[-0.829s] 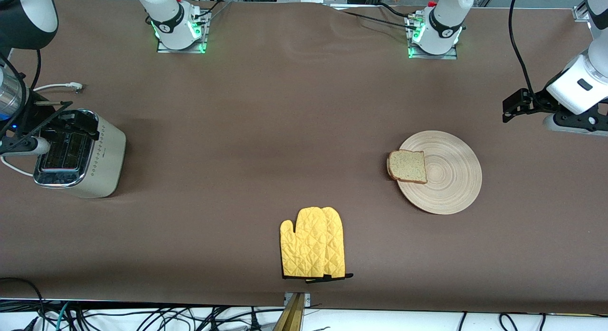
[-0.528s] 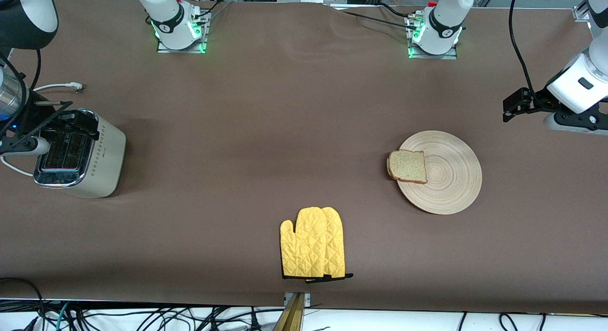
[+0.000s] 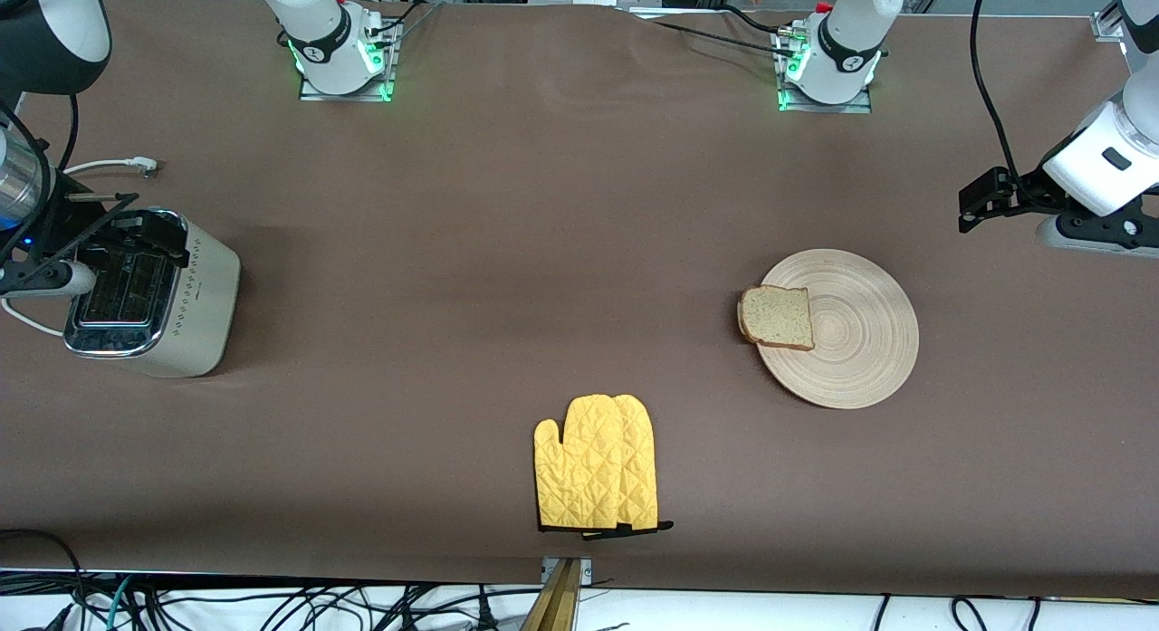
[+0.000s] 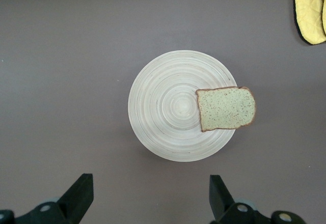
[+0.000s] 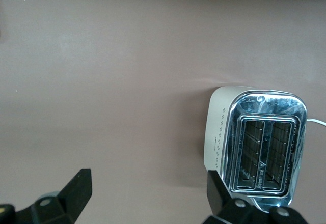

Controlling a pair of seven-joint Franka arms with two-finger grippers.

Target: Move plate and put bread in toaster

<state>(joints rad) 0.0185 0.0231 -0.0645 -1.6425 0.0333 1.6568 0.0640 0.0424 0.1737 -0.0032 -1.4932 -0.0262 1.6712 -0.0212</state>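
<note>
2 grippers are idling with fingers spread: the left gripper [image 4: 147, 203] hanging over the plate [image 3: 856, 341], the right gripper [image 5: 145, 198] waiting above the toaster [image 3: 149, 296]. Bread [image 3: 777, 317] is lying on the plate's rim. Nothing seems started; next, the plate probably needs gripping at its edge.

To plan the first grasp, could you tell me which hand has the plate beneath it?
The left hand, open above the plate; the right hand hangs by the toaster.
</note>
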